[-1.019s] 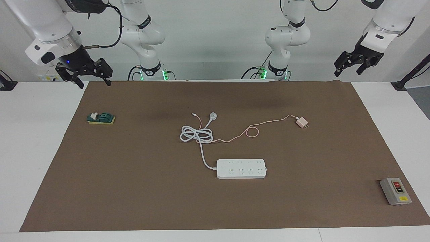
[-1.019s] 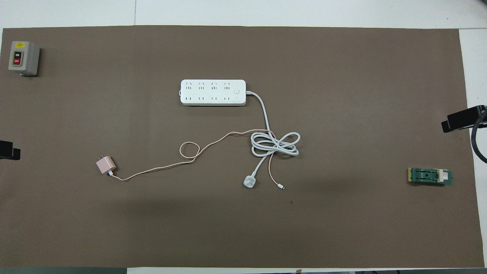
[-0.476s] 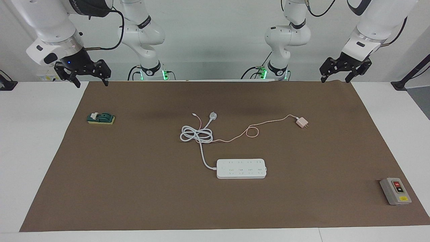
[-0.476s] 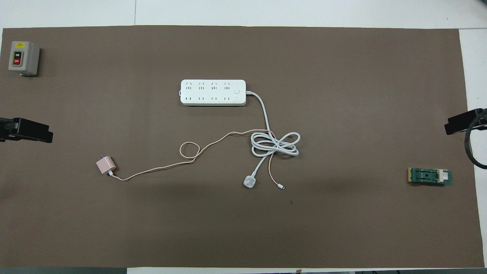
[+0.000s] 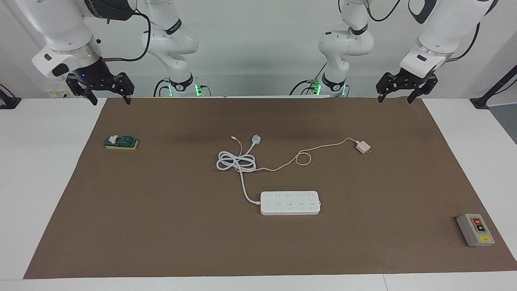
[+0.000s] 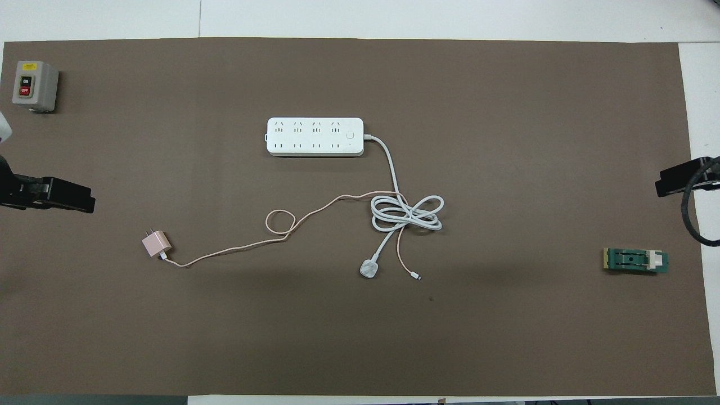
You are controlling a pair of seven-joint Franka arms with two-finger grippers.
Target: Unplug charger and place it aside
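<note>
I had the charger (image 5: 363, 147) lying unplugged on the brown mat (image 5: 161, 226), its prongs clear of every socket, toward the left arm's end from the power strip (image 5: 290, 202) and nearer to the robots than the strip. Its thin pink cable (image 5: 323, 146) ran from it back toward the strip's coiled white cord (image 5: 236, 161) and crossed that coil, nearer to the robots than the strip. The left gripper (image 5: 395, 97) hung over the mat about midway between its front and back, toward the left arm's end from the strip, jaws spread wide and empty, with bare mat between it and the charger. The right gripper (image 5: 109, 98) hung over the middle of the mat's edge at the right arm's end, jaws parted and holding nothing. A green block (image 5: 121, 142) lay on the mat toward that end, well apart from the strip. A grey switch box (image 5: 475, 230) sat near the mat's corner toward the left arm's end, farther from the robots than the strip. The desk (image 5: 40, 161) showed white around the mat.
</note>
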